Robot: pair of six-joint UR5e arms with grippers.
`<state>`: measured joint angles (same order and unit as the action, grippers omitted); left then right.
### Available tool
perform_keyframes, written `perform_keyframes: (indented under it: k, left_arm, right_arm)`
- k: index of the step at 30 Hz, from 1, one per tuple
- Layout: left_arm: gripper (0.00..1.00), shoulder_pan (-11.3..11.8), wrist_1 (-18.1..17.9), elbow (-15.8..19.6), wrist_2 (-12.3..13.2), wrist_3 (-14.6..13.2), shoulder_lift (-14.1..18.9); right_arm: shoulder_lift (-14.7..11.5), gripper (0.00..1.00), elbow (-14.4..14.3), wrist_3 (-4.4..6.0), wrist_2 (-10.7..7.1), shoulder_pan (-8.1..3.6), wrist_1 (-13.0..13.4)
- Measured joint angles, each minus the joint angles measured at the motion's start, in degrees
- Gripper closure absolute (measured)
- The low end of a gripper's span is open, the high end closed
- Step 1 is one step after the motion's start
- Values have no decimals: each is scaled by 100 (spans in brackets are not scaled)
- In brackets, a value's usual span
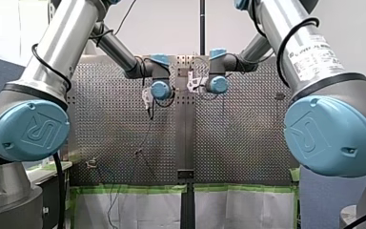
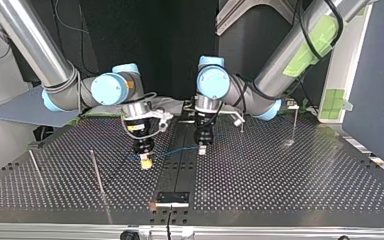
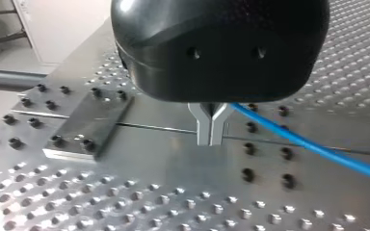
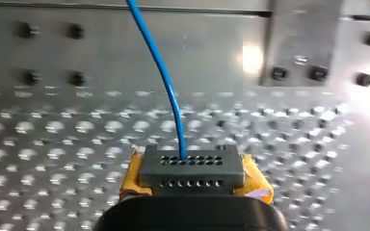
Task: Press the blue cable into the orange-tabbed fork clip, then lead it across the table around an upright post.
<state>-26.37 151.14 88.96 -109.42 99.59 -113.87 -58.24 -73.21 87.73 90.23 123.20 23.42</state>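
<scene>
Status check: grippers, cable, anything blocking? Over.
Left gripper shut on blue cable, right gripper too. Cable strung between them over the table's middle, in no clip there. Upright posts off to both sides, nothing between the grippers.

Thin blue cable (image 2: 177, 150) (slightly bowed) runs over perforated table (image 2: 280, 175).

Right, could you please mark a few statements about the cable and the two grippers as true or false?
1. The blue cable spans the gap between my right gripper and my left gripper. True.
2. My right gripper has yellow pads. True.
3. My left gripper's metal fingers are spread wide. False: their tips are together.
4. The cable is looped round the upright post. False: the post stands apart from the cable.
</scene>
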Motion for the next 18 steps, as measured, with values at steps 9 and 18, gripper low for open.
perform_keyframes:
  k: [9, 18]
  left_arm:
    - [100, -33, 234, -382, -4, 56, 18]
    - [100, -69, 398, -660, 12, 60, 28]
  right_arm:
    - [-182, 100, 112, -16, 71, -18, -154]
    - [-404, 100, 176, -1, 103, -69, -221]
